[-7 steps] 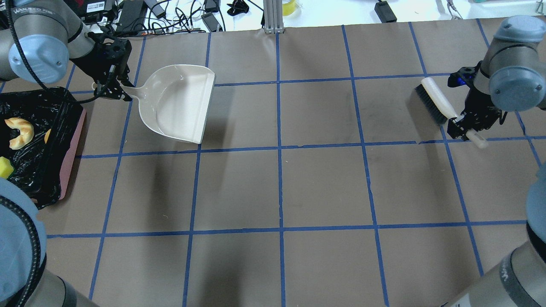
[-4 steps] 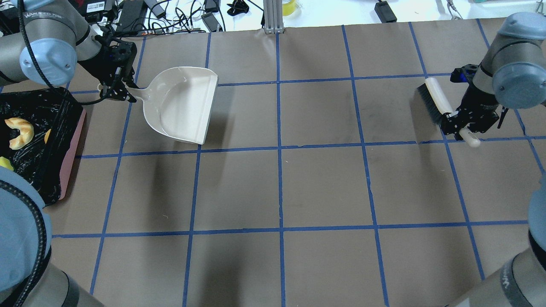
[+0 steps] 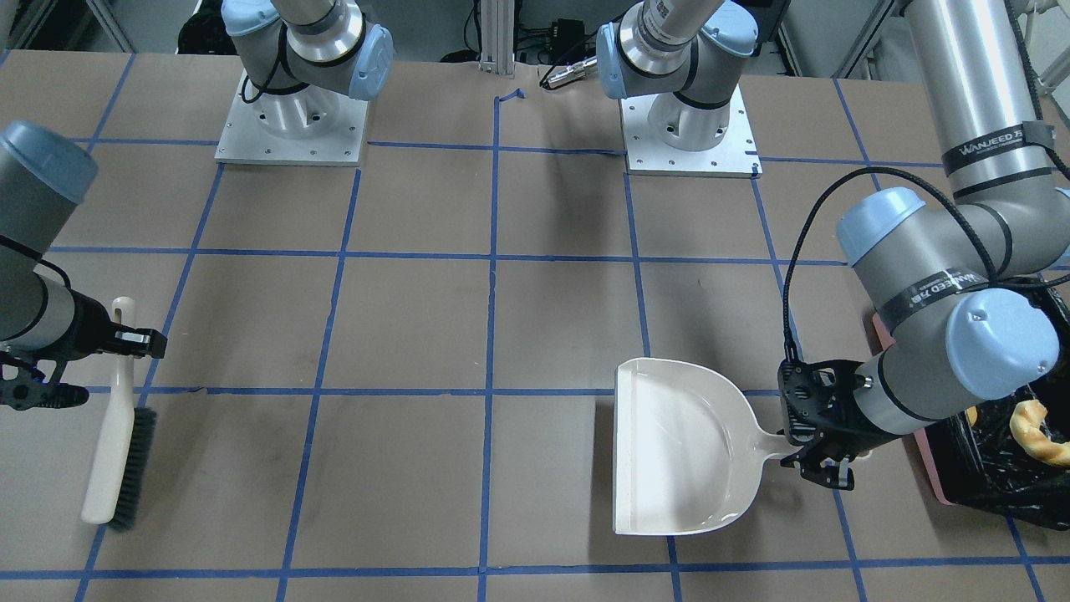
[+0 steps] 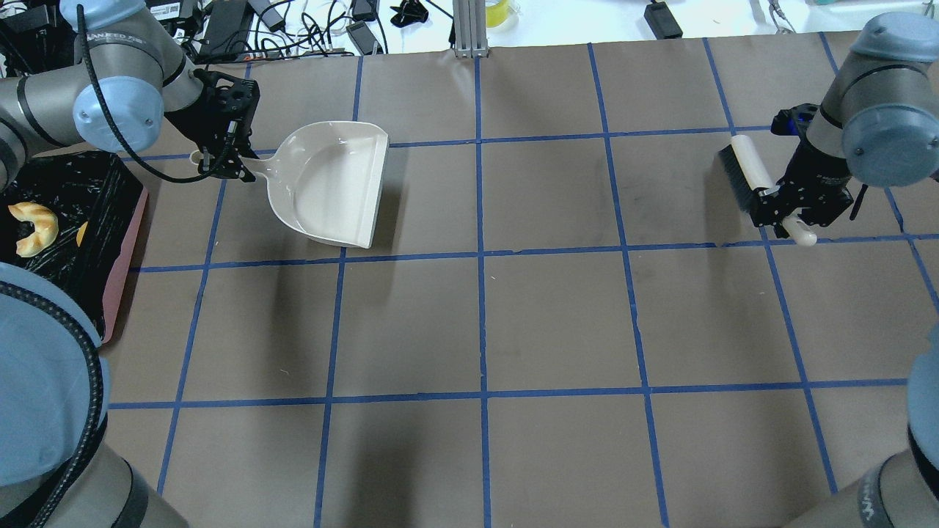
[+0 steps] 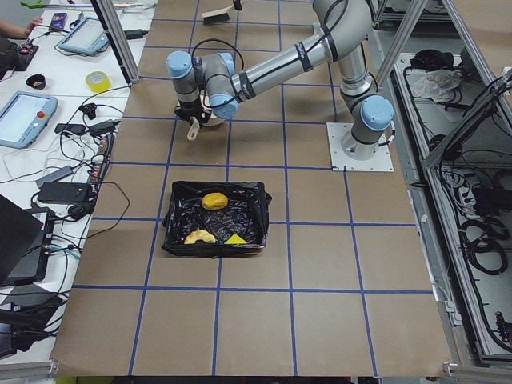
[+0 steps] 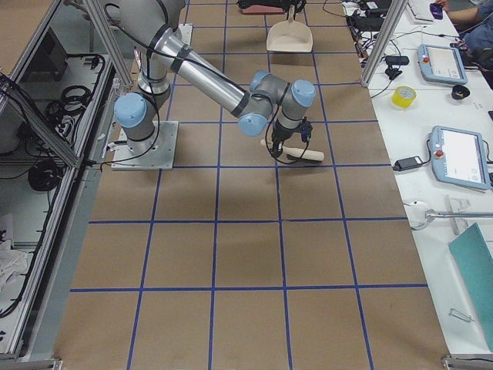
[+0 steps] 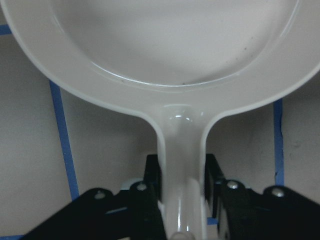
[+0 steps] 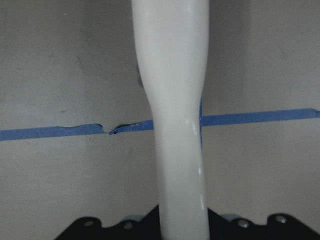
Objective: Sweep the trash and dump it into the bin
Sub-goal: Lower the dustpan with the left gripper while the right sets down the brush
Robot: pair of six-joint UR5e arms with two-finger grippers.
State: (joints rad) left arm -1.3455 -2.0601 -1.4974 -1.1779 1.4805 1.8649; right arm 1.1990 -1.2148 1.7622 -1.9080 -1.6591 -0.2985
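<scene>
All three pieces of trash lie inside the bin point(image 4: 126, 264), which sits on the left part of the table point(image 4: 557, 323), well in from the edge: the croissant-like pastry piece point(image 4: 33, 227), the potato-like lump point(image 5: 214, 200) and the yellow sponge block point(image 5: 234, 238) rest on its black bag liner point(image 4: 81, 183). No trash shows on the table top.

The left gripper point(image 4: 235, 167) is clamped on the handle of the cream dustpan point(image 4: 334, 187), its fingers point(image 7: 150, 190) pressed to either side of the handle. The pan is empty and sits towards the far left corner, just beside the bin, with its mouth facing the middle of the table. I cannot tell whether its lip touches the surface. The right gripper point(image 4: 781, 213) is closed on the handle of the brush point(image 4: 748, 176) near the right edge, well apart from the pan, bristles turned down.

By my judgement the sweeping and dumping are finished, and the step in hand is putting the tools away. The next move calls for setting the dustpan flat on the table clear of the bin, then opening the jaws and lifting straight off so the handle is not dragged; the brush needs the same
</scene>
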